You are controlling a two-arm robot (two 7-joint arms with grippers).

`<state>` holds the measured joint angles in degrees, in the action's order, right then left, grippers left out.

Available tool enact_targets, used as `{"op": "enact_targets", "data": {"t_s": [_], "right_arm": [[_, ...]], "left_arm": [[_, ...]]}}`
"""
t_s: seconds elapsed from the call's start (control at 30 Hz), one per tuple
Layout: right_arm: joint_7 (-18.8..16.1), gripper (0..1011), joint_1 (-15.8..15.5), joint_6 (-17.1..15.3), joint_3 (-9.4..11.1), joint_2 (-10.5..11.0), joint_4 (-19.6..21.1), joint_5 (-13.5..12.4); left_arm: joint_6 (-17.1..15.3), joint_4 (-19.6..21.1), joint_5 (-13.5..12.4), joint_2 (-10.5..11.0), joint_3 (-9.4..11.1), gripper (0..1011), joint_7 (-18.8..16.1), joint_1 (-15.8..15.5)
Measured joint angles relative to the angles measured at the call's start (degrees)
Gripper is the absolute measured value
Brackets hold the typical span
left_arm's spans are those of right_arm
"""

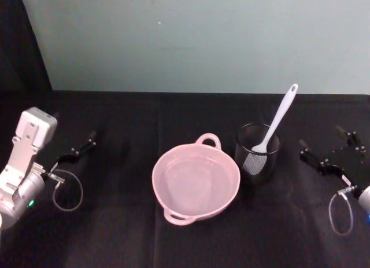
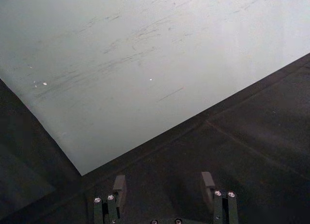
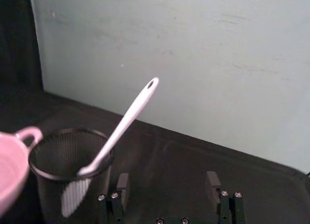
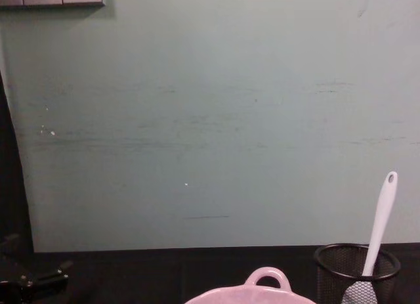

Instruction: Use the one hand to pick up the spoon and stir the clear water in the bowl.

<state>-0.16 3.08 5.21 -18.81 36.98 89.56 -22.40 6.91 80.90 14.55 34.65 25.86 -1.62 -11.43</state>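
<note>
The main hazard is the black wire-mesh cup (image 1: 257, 164), which stands just right of the pink bowl (image 1: 196, 187). It holds the white spoon (image 1: 277, 120) scoop-down, with the handle leaning up and away from the bowl. The cup looks light. A pull off the handle's slant would likely catch the broad scoop on the cup rim, tipping or dragging the cup against the bowl and spilling water onto the black surface (image 1: 115, 233). The slim handle could also pivot in a shallow pinch. The right gripper (image 1: 324, 143) sits well right of the bowl, beyond the cup, fingers spread wide, holding and touching nothing. The left gripper (image 2: 163, 187) is parked well left of the bowl, fingers likewise spread and empty.
</note>
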Motion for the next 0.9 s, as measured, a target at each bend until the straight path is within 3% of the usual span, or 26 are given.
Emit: {"op": "enact_targets", "data": {"t_s": [0.13,0.23,0.3,0.37,0.4,0.5,0.53,0.63,0.77,0.9], "right_arm": [[-2.8,1002,-0.3,-1.0,1.8,-1.0,0.8,-4.9],[-8.1,1002,1.0,-3.5,4.0,-3.7,-0.1,-13.1],[-10.0,1002,1.9,-4.8,4.7,-4.8,-0.8,-16.1],[-13.4,1002,4.0,-8.0,6.0,-7.2,-3.0,-21.9],[-13.4,1002,4.0,-8.0,6.0,-7.2,-3.0,-21.9],[-16.5,1002,7.2,-11.8,7.0,-9.5,-6.5,-27.0],[-16.5,1002,7.2,-11.8,7.0,-9.5,-6.5,-27.0],[-19.6,1002,10.7,-15.7,7.2,-10.8,-10.4,-32.3],[-22.8,1002,13.9,-19.6,7.1,-11.5,-14.1,-36.7],[-25.7,1000,16.7,-22.2,6.2,-11.6,-17.5,-39.0]], "left_arm": [[0.0,0.0,0.0,0.0,0.0,1005,0.0,0.0],[0.0,0.0,0.0,0.0,0.0,1005,0.0,0.0],[0.0,0.0,0.0,0.0,0.0,1005,0.0,0.0],[0.0,0.0,0.0,0.0,0.0,1005,0.0,0.0],[0.0,0.0,0.0,0.0,0.0,1005,0.0,0.0],[0.0,0.0,0.0,0.0,0.0,1005,0.0,0.0],[0.0,0.0,0.0,0.0,0.0,1005,0.0,0.0],[0.0,0.0,0.0,0.0,0.0,1005,0.0,0.0],[0.0,0.0,0.0,0.0,0.0,1005,0.0,0.0],[0.0,0.0,0.0,0.0,0.0,1005,0.0,0.0]]}}
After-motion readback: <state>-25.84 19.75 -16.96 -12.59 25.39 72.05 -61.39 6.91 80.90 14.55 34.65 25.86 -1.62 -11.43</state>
